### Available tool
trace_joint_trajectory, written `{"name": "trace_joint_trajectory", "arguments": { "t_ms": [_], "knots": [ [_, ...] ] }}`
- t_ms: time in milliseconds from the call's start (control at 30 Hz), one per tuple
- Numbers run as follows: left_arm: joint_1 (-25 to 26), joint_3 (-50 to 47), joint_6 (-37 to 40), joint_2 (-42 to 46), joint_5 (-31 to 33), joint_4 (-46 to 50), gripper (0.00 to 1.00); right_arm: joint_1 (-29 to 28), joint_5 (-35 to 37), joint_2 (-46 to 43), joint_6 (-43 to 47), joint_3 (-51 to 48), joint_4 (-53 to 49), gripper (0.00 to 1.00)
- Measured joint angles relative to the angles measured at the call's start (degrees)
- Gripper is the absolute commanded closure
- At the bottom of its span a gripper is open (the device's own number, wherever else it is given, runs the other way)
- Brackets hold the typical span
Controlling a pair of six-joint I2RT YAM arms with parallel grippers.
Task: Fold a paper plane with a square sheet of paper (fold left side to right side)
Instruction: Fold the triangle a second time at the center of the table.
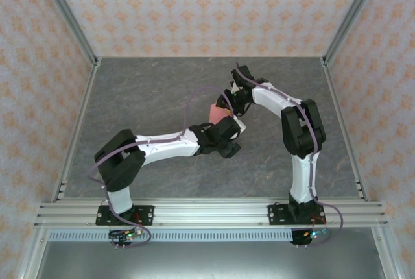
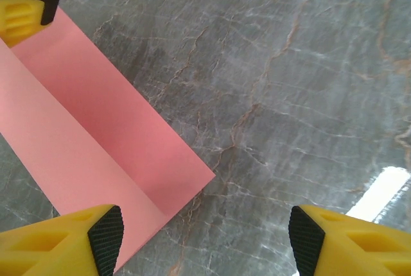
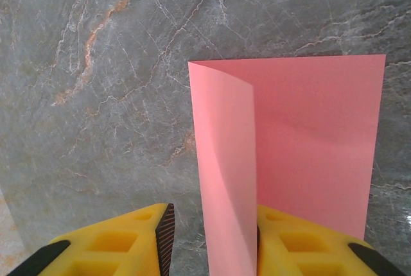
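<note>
Mid-fold: the square sheet of paper lies at centre of the overhead view on the grey surface. Its raised flap passes between the right gripper's parted jaws, while the left gripper hovers with jaws wide apart. The next move likely calls for pressing the crease flat.

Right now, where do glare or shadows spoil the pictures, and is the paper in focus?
Left wrist view: white glare on the table at lower right; the pink sheet is sharp. Right wrist view: the raised flap casts a soft shadow on the sheet. Top view: even light.
</note>
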State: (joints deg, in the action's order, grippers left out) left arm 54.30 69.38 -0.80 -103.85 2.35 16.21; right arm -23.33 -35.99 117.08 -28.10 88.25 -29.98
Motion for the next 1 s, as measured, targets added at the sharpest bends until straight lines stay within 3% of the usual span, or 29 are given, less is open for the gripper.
{"name": "trace_joint_trajectory", "arguments": {
  "t_ms": [133, 233, 500, 600, 767, 1000],
  "knots": [
    [0.39, 1.03, -0.57, -2.58, 4.33, 0.57, 0.33, 0.00, -0.02, 0.00, 0.00, -0.02, -0.02, 0.63],
    [0.46, 1.09, -0.79, -3.37, 6.78, 1.01, 0.42, 0.00, -0.02, 0.00, 0.00, 0.00, -0.02, 0.63],
    [0.46, 1.09, -0.85, -3.43, 8.24, 1.03, 0.81, 0.00, 0.00, 0.46, 0.15, 0.00, -0.28, 0.62],
    [0.46, 1.09, -0.85, -3.43, 8.24, 1.01, 0.90, 0.00, 0.02, 0.66, 0.48, 0.00, -0.81, 0.60],
    [0.46, 1.09, -1.16, -3.43, 8.22, 1.01, 1.00, 0.04, 0.15, 0.66, 1.49, 0.68, -1.70, 0.47],
    [0.46, 1.05, -2.14, -3.43, 8.17, 0.96, 1.00, 1.79, 0.50, 0.42, 2.34, 3.04, -2.01, 0.31]
  ]
}}
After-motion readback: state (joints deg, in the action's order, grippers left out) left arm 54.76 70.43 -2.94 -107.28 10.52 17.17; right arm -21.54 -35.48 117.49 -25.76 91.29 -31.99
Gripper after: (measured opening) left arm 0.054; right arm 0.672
